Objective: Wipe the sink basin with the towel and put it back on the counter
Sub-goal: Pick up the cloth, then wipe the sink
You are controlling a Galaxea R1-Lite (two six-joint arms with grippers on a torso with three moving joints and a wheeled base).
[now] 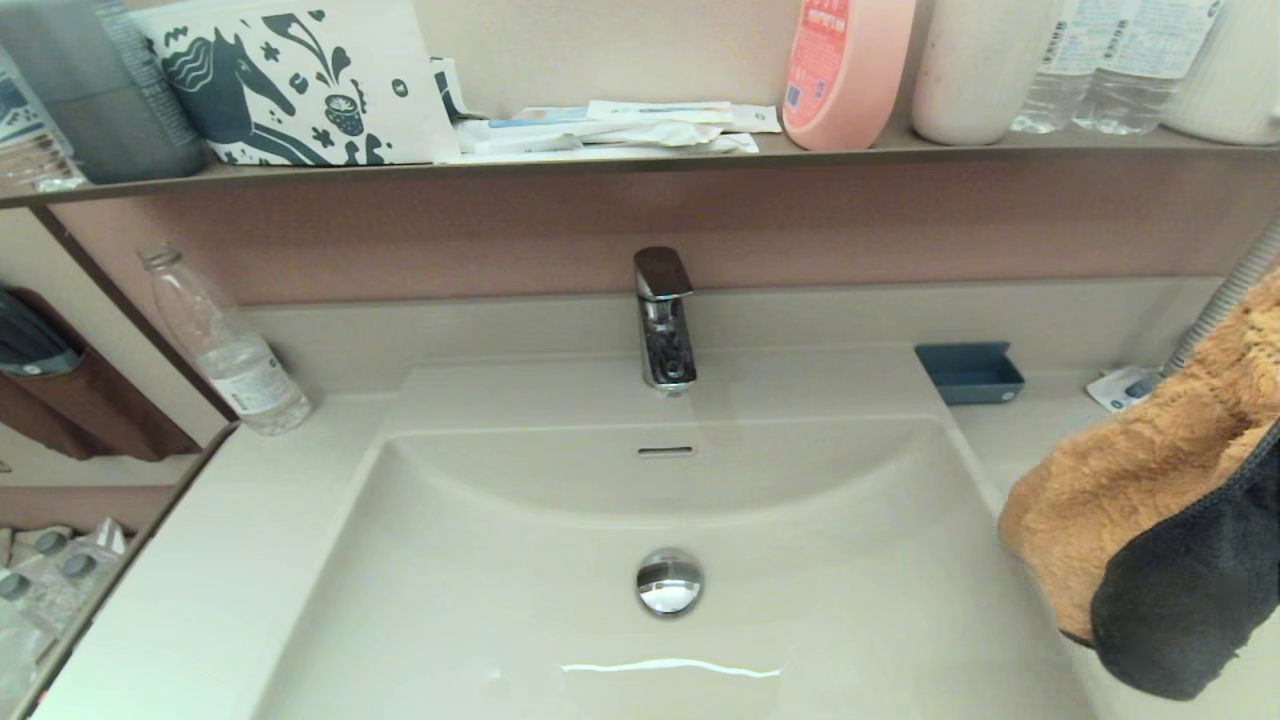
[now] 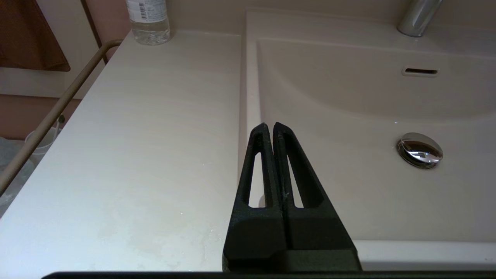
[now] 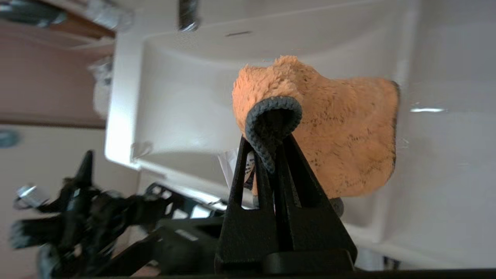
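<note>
Cream counter [image 1: 230,560] and sink basin [image 1: 820,620], right pincer [image 3: 271,155] pinching orange-and-grey fluffy towel [image 3: 341,128], left pincer [image 2: 270,130] closed, empty.

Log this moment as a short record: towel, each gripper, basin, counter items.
towel: pinched in the right gripper, hanging at the basin's right side, orange face and grey face both showing
left gripper: shut, empty, at the basin's left rim
sink basin: nothing in it, drain plug in place
counter: clear bottle back left, blue tray back right
</note>
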